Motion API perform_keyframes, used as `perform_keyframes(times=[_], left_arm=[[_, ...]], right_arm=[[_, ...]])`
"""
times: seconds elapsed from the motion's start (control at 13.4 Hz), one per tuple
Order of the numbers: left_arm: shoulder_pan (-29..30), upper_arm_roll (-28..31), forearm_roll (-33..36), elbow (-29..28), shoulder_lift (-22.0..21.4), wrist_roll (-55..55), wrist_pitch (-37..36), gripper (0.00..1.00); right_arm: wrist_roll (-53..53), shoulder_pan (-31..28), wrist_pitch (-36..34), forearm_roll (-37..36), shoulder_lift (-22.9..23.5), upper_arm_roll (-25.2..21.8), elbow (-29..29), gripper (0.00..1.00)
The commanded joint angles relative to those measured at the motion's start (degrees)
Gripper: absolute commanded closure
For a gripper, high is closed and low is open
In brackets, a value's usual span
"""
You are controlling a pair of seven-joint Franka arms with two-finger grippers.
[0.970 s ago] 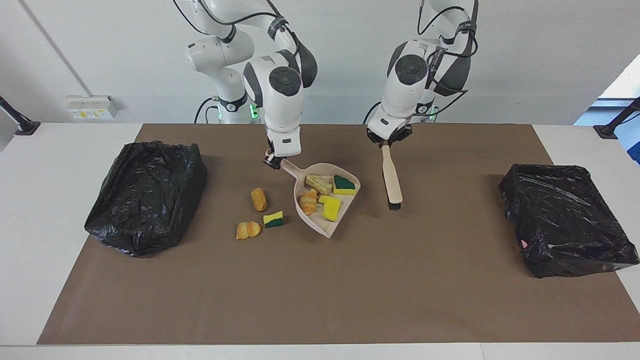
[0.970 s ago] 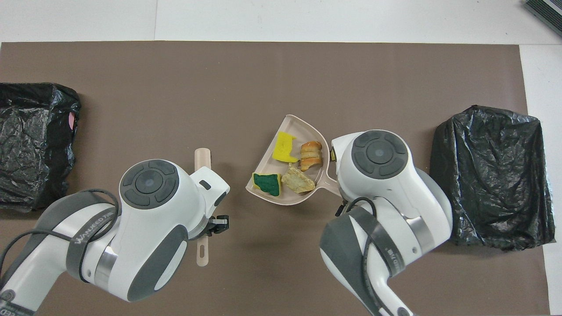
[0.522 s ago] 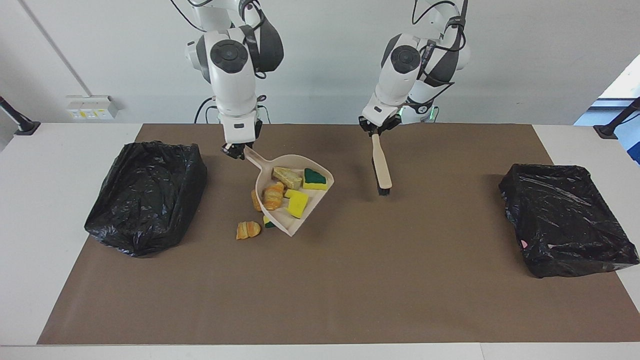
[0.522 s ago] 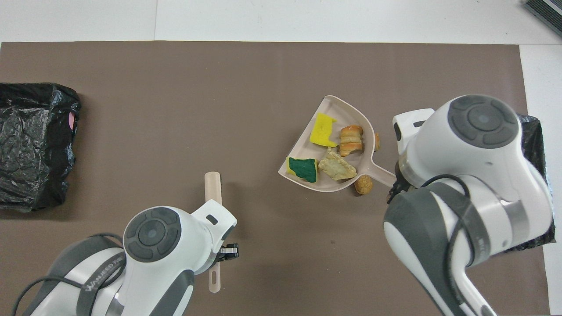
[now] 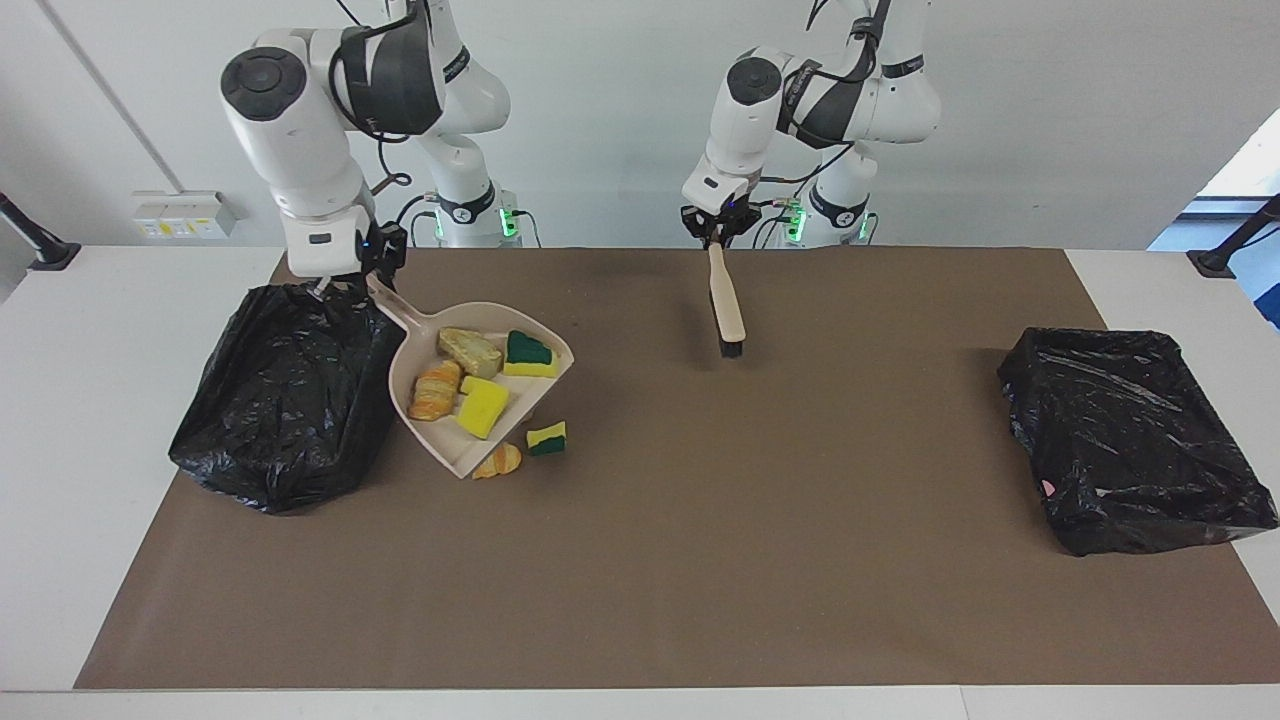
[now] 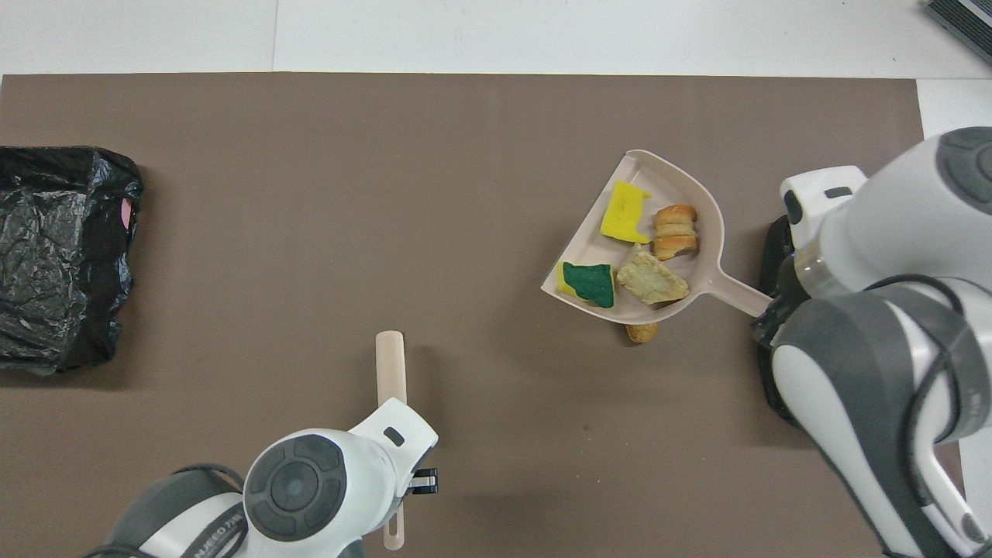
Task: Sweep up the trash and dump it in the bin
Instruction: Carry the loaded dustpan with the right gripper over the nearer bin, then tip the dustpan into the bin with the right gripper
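My right gripper [image 5: 375, 280] is shut on the handle of the beige dustpan [image 5: 450, 445], which hangs tilted beside the black-bagged bin [image 5: 290, 390] at the right arm's end. The dustpan [image 6: 666, 182] holds several pieces of trash: yellow and green sponge pieces and bread-like chunks. Loose trash lies on the mat by the pan's lip: a green-backed sponge scrap [image 5: 546, 438] and an orange chunk [image 5: 497, 460]. Another orange chunk [image 6: 642, 332] peeks from under the pan. My left gripper [image 5: 715, 235] is shut on the brush [image 5: 728, 305] [image 6: 390, 364], bristles down over the mat.
A second black-bagged bin [image 5: 1130, 440] [image 6: 62, 256] stands at the left arm's end. A brown mat [image 5: 700, 560] covers most of the white table. In the overhead view my right arm hides most of the bin under it.
My right arm has carried the loaded dustpan across the mat to the bin at its end. My left arm has drawn the brush back toward the robots.
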Motion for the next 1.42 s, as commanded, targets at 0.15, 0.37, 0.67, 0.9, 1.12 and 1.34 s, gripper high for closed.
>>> perform_keyframes(times=[0.15, 0.37, 0.67, 0.9, 1.12, 1.34], left_arm=[[-3.55, -4.39, -4.09, -6.13, -3.63, -3.72, 6.19, 1.0], [-5.15, -5.63, -4.71, -8.51, -3.55, -4.43, 10.59, 1.0], [-4.88, -5.54, -4.79, -8.51, -3.02, -3.99, 10.42, 0.93], [-4.44, -5.46, -7.25, -8.25, -2.14, -0.93, 9.46, 0.92], [-3.48, -5.46, -7.78, -7.99, -2.14, 1.27, 7.52, 0.79], [-3.3, -5.28, -7.78, -7.37, -1.61, 2.68, 6.38, 0.6]], right_arm=[[-9.38, -9.34, -0.51, -0.8, -0.15, 0.38, 0.9, 1.0], [-17.02, -15.67, 1.33, -6.93, -0.23, 0.11, 0.81, 1.0], [-28.8, -22.88, 6.95, -13.63, -0.24, 0.02, 0.11, 1.0], [-35.4, -26.58, 10.64, -20.02, 0.03, 0.02, -0.94, 1.0], [-36.3, -26.15, 13.03, -27.68, -0.24, 0.02, -2.97, 1.0], [-36.21, -23.17, 13.38, -35.85, -0.15, 0.46, -4.2, 1.0]])
